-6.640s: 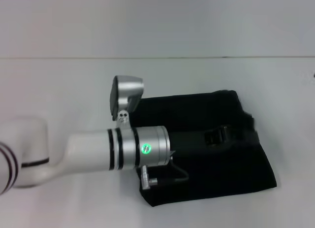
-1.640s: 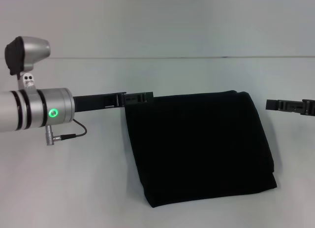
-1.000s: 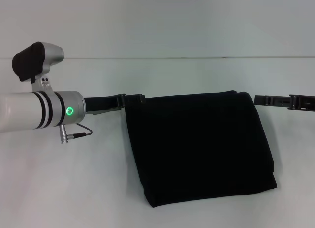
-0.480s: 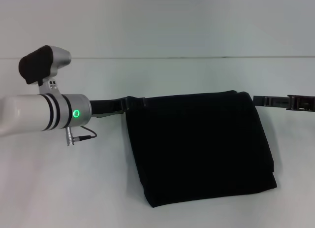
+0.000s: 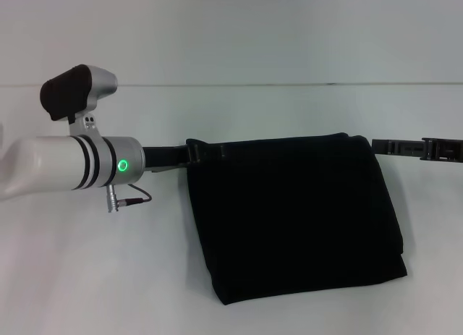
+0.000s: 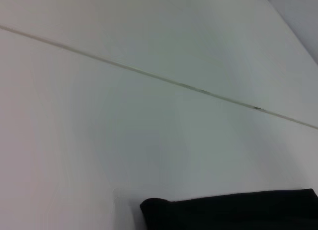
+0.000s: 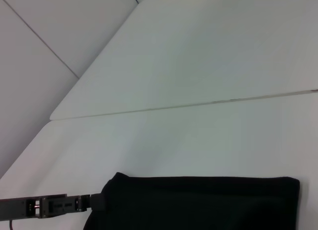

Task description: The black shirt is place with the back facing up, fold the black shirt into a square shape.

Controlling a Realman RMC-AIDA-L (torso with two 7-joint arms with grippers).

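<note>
The left gripper tips sit at the black shirt's far left corner; whether they pinch cloth cannot be told. Only the right wrist view shows that contact from ahead. The right gripper hovers just off the far right corner, whether open or closed unclear. The shirt lies folded on the white table.

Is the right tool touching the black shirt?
No, in the head view the right tool sits just off the black shirt's far right corner, with its tip right by the shirt's edge.
</note>
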